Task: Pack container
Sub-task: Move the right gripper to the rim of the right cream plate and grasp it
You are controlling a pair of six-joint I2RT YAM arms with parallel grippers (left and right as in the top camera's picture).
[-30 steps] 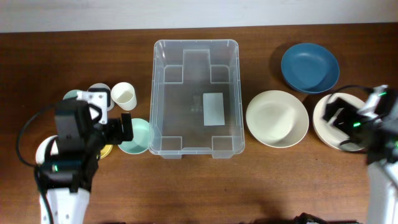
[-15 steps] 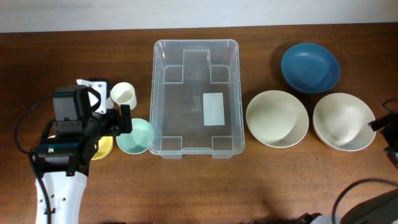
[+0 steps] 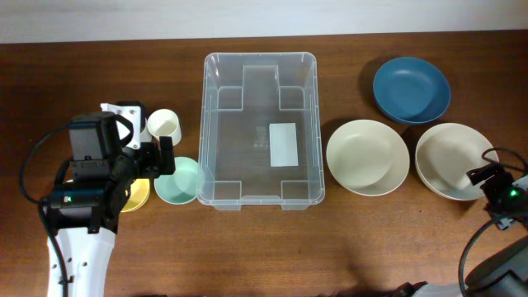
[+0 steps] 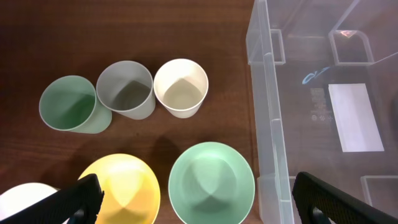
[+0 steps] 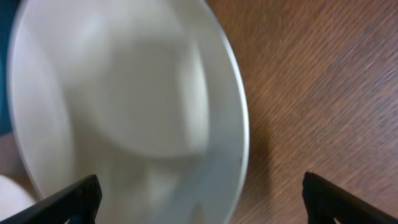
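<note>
The clear container [image 3: 260, 128] stands mid-table with nothing in it; its white label [image 4: 354, 117] shows through the base. My left gripper [image 4: 193, 208] is open above a mint bowl [image 4: 211, 182], a yellow bowl [image 4: 124, 186] beside it. Behind these stand a green cup [image 4: 69, 103], a grey cup [image 4: 126, 89] and a cream cup [image 4: 181, 88]. My right gripper [image 5: 199, 208] is open, low over the near edge of a white bowl [image 5: 124, 106], blurred. In the overhead view the right gripper [image 3: 495, 186] is by that bowl [image 3: 452, 158].
A cream bowl [image 3: 367, 157] sits right of the container, and a blue bowl [image 3: 411, 89] lies behind it. A white bowl's edge [image 4: 25, 202] shows at the bottom left of the left wrist view. Bare wooden table [image 3: 272, 247] lies in front.
The right arm swung partly out of the overhead view, then came back in at the right edge beside the white bowl. The left arm shifted slightly forward and then held still.
</note>
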